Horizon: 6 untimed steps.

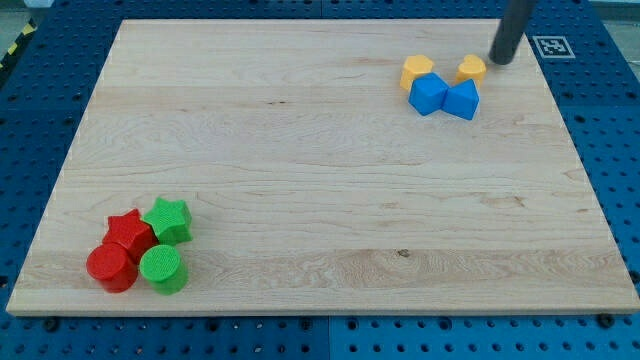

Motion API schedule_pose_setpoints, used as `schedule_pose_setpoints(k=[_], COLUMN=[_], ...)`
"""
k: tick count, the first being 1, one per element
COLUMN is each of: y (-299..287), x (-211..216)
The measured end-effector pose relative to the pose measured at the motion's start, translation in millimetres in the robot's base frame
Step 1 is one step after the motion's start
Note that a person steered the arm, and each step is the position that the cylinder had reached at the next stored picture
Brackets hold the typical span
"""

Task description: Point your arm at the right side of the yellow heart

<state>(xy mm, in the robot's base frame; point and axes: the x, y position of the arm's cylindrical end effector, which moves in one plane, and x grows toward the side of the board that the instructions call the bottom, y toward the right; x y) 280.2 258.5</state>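
The yellow heart [471, 68] lies near the view's top right on the wooden board [320, 200]. My tip [499, 59] is just to the heart's right, a little above it in the view, close to touching. A yellow hexagon [417, 70] lies to the heart's left. A blue block [428, 93] and a blue triangle-like block [462, 100] sit just below the two yellow blocks, touching each other.
At the view's bottom left is a cluster: a red star [128, 232], a green star [168, 219], a red cylinder [110, 268] and a green cylinder [160, 268]. A tag marker [549, 46] lies off the board's top right corner.
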Motion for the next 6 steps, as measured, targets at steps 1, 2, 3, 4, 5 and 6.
schedule_pose_setpoints(k=[1,2,3,4,5,6], y=[3,-15,-20,4,3,-3], x=[35,61,56,29,27,34])
